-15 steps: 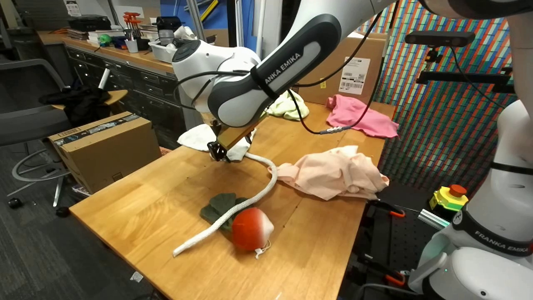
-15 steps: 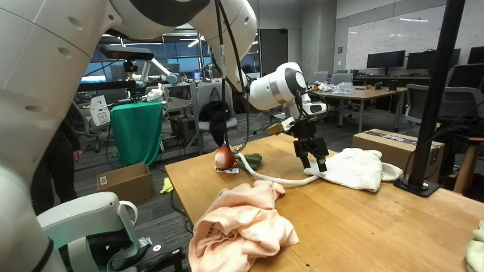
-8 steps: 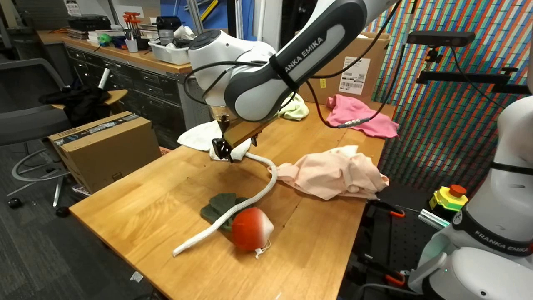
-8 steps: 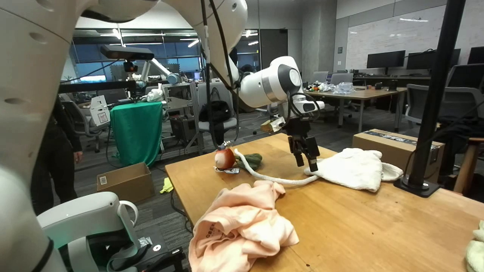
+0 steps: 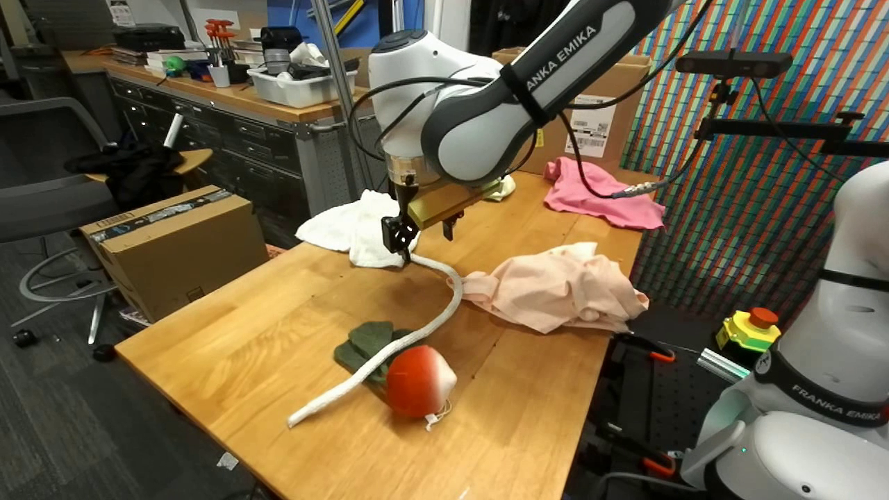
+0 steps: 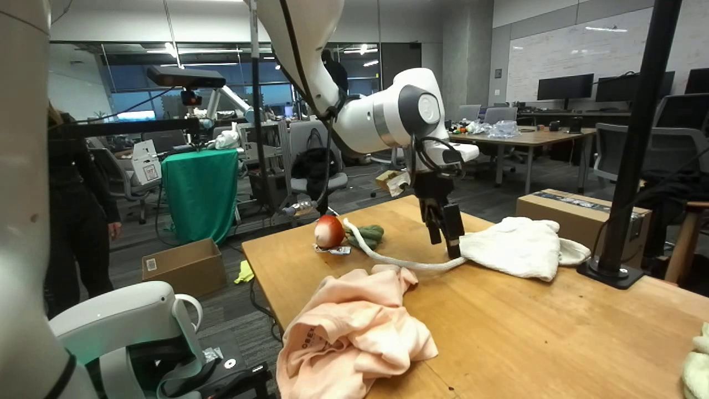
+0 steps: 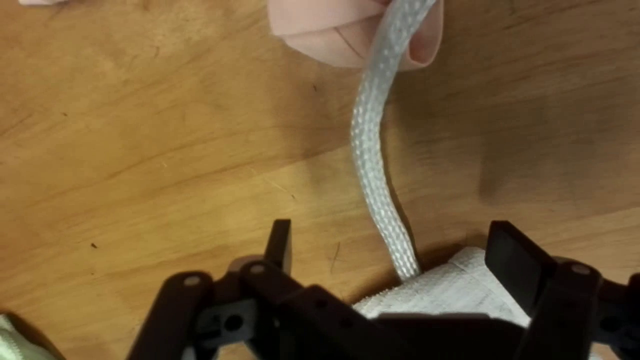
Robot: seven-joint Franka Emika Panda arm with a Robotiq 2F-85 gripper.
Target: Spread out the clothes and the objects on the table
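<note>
On the counter (image 5: 257, 354), the rope (image 7: 369, 150) looks soft, so the wide-spread, empty hand (image 7: 390, 240) should pinch beside the white cloth (image 5: 368, 232).

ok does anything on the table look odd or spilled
The white rope looks odd, draped across the green leaves, one end hidden at the white cloth. The peach garment lies bunched, not spread. No spill shows.

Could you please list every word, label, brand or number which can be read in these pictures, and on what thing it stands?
"ANKA EMIKA", its start not visible: on the robot's forearm.
"FRANKA EMIKA": on the dark band of the robot's base.
"OBE", last letter unclear: on the peach cloth.
Too small or blurred: shipping label on the large box, tape on the smaller box, red toy's tag, whiteboard writing.
</note>
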